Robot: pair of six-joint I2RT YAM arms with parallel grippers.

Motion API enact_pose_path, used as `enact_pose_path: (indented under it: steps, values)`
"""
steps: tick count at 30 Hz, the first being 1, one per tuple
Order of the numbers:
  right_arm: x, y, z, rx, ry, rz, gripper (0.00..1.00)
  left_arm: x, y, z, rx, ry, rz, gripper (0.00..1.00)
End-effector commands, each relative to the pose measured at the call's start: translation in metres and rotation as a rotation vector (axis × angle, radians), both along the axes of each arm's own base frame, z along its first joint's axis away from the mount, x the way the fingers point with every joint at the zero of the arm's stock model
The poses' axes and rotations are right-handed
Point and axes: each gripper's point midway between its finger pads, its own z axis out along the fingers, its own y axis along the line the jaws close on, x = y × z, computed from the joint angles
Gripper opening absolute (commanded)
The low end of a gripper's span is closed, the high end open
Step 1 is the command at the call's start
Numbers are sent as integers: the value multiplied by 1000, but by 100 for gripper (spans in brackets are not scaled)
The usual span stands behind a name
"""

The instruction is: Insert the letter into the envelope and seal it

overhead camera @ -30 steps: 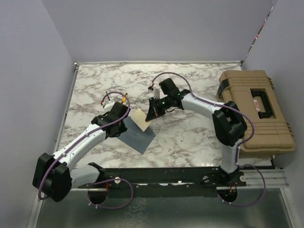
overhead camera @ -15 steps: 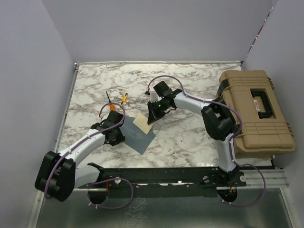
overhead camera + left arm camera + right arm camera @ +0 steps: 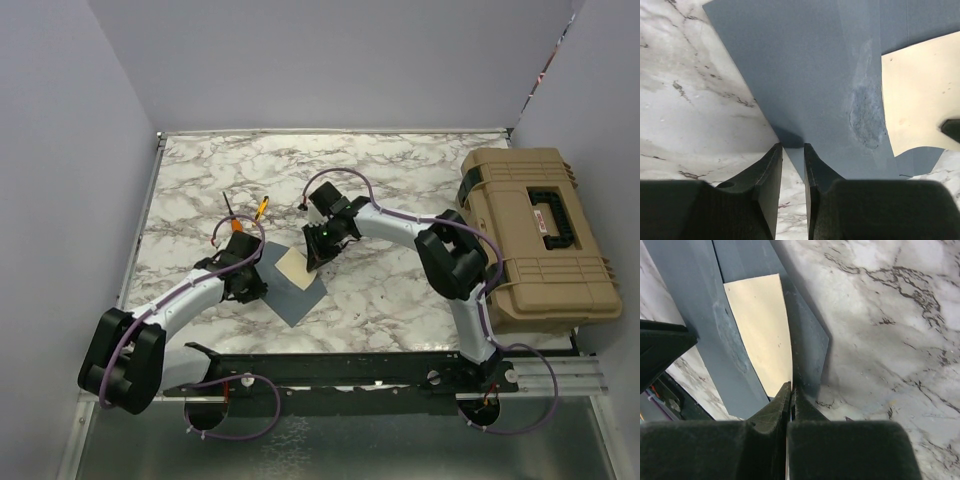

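The grey-blue envelope [image 3: 296, 293] lies flat on the marble table, flap open toward my right arm. The cream letter [image 3: 292, 265] lies over its upper part. My right gripper [image 3: 318, 256] is shut on the letter's near edge [image 3: 760, 325] and holds it between the flap and the envelope body [image 3: 807, 335]. My left gripper [image 3: 250, 283] is at the envelope body's left edge, jaws a narrow gap apart [image 3: 793, 146], with the edge at their tips. The flap [image 3: 805, 65] and the letter [image 3: 920, 100] show in the left wrist view. I cannot tell whether the letter's far end is inside the pocket.
A tan plastic toolbox [image 3: 535, 235] stands at the table's right edge. Two small orange and yellow tools [image 3: 247, 210] lie just behind my left gripper. Grey walls close in the left, back and right sides.
My right gripper has moved down and slightly nearer with the letter, sliding it further over the envelope. My left gripper has come down from beside the letter to the envelope body's left edge.
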Motion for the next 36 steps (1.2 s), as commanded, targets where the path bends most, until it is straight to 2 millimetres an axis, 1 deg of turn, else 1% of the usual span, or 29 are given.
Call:
enact_pose_path:
  steps: [1,4,8,12,14,17,20,23,24,25,28,29,31,33,36]
  values:
    - [0,-4,1,-77,10,-91,1,-23,5,-24,12,102,7,24]
    - [-2,-3,2,-74,4,-89,1,-22,5,-24,10,101,5,24]
    - [-6,-1,-3,-70,21,-73,1,-20,2,-24,5,102,-11,24]
    - [-13,12,3,-23,38,-65,1,-17,-6,-24,-32,96,-29,24]
    - [-17,19,5,-15,40,-49,1,-16,-7,-25,-37,91,-29,24]
    - [-24,26,1,-29,48,-25,0,-14,-7,-26,-35,91,-32,24]
    - [-25,23,-1,-50,40,-27,1,-13,-7,-26,-32,93,-36,24]
    - [-22,19,5,-64,8,-35,1,-12,-7,-26,-30,94,-39,24]
    - [-20,18,10,-63,-6,-38,2,-12,-7,-27,-27,94,-40,24]
    - [-18,17,13,-66,-19,-44,7,-12,-7,-27,-27,94,-39,24]
    - [-11,12,23,-90,-63,-75,32,-12,-7,-27,-25,94,-42,24]
    - [-8,10,27,-98,-75,-88,38,-12,-7,-27,-25,93,-43,24]
    - [-6,7,33,-104,-95,-104,48,-12,-7,-27,-23,94,-47,24]
    - [-5,5,37,-107,-105,-117,52,-11,-6,-27,-23,95,-49,24]
    - [-4,4,38,-97,-113,-132,51,-10,-6,-26,-25,94,-48,24]
